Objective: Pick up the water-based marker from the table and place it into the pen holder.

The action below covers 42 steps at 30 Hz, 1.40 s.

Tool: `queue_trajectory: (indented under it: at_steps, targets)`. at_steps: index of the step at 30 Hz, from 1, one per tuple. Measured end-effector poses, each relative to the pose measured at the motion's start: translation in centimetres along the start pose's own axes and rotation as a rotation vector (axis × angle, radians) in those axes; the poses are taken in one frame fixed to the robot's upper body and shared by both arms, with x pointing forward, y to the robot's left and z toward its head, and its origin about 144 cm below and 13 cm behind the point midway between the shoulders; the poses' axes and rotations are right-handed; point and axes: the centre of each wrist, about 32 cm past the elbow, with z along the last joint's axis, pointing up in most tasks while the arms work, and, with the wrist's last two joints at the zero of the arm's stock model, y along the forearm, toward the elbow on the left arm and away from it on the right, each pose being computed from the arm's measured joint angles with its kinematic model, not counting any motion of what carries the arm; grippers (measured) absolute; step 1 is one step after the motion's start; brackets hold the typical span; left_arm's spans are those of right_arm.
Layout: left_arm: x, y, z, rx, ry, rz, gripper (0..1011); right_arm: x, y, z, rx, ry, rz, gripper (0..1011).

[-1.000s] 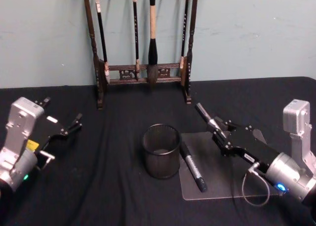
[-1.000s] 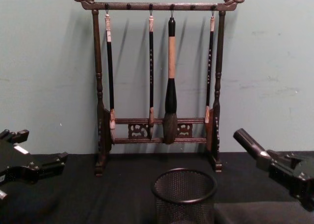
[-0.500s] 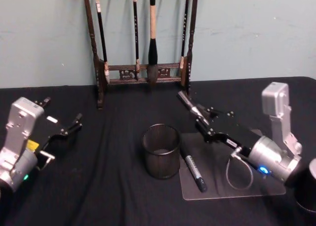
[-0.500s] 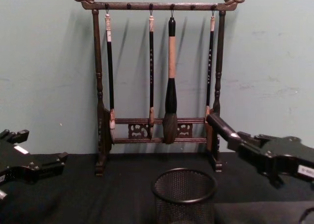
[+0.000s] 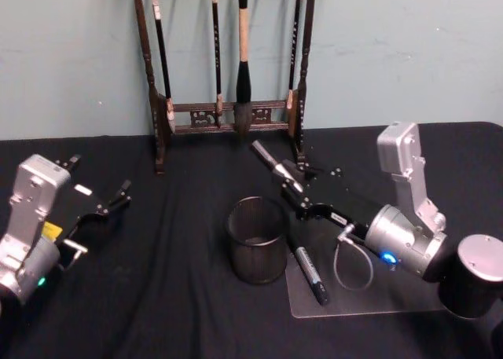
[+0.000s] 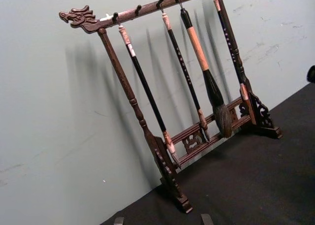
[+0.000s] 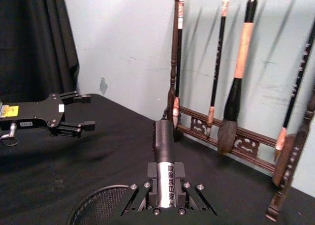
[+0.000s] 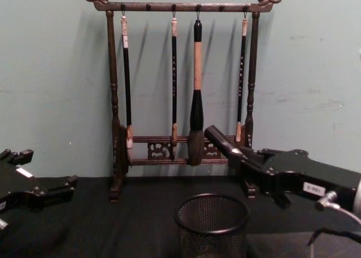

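Right tool [image 5: 297, 192] clamped on marker [image 5: 269, 159], slanted above mesh pen holder [image 5: 257, 241]. Tip marker upright, centre over rim, lower, then release. Left tool [image 5: 96, 180] parked, fingers spread.

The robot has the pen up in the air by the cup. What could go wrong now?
The black-capped grey marker in the right gripper is tilted and not yet above the black wire-mesh pen holder; it might clip the rim and tip it over.
Its cap points toward the dark wooden brush rack, so a swing could bump it.
The left gripper sits open, parked at the left.
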Motion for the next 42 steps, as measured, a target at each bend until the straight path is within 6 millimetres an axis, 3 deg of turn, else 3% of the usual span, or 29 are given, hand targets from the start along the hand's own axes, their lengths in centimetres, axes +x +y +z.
queue_trajectory:
  at_steps: [19,42]
  targets:
    - [0.0,0.0,0.0,0.0,0.0,0.0,1009,-0.6,3.5,0.1,0.006,-0.023,0.057,197]
    - [0.0,0.0,0.0,0.0,0.0,0.0,1009,-1.5,5.0,0.1,0.001,-0.026,0.101,197]
